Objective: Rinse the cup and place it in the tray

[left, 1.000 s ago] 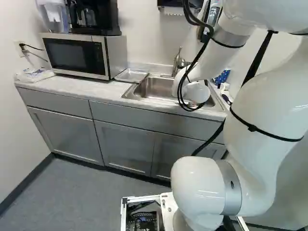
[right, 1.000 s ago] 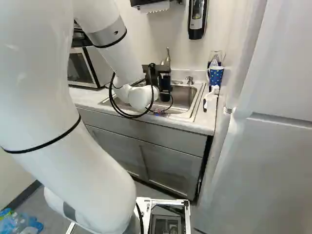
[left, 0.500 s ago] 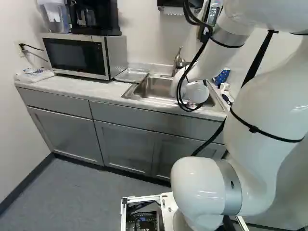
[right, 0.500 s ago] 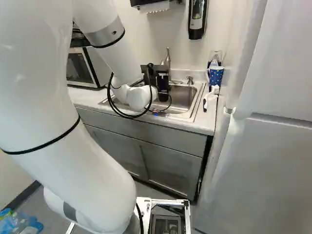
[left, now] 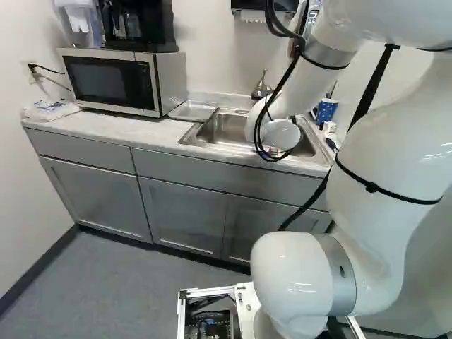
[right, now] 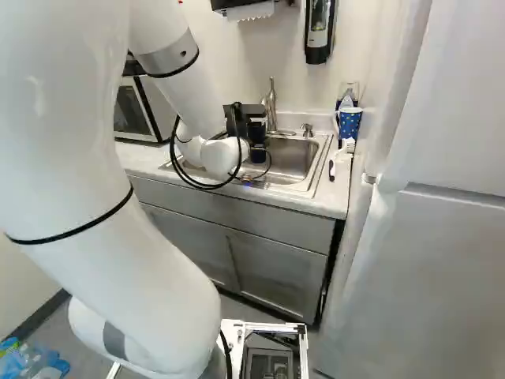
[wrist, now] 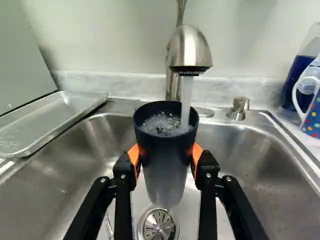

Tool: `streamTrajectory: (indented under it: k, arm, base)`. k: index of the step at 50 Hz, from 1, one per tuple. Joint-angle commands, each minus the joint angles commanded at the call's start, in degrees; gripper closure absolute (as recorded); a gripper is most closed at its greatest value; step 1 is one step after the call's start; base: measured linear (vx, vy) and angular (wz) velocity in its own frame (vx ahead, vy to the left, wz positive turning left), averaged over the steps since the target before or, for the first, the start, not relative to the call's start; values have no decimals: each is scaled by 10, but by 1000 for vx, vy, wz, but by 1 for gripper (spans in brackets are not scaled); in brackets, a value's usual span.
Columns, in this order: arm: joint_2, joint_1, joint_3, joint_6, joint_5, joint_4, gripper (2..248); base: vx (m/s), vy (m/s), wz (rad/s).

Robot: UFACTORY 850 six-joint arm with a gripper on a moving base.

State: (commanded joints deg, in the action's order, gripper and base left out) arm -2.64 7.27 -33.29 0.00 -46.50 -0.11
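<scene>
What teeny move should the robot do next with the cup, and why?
Probably tip the cup gently so it pours into the sink. The gripper holds it upright under the running faucet, and bubbly water sits inside, which might spill on the way to the tray.

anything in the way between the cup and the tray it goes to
The sink's rim lies between the cup and the tray, so it would probably need lifting over. The faucet's spout also hangs over the cup and may block a straight lift.
</scene>
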Motion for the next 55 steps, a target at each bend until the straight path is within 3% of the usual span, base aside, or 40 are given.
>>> streamTrajectory:
  k: [55]
  arm:
    - [32,-99,-39,0,11,0,130]
  base:
    - [0,0,0]
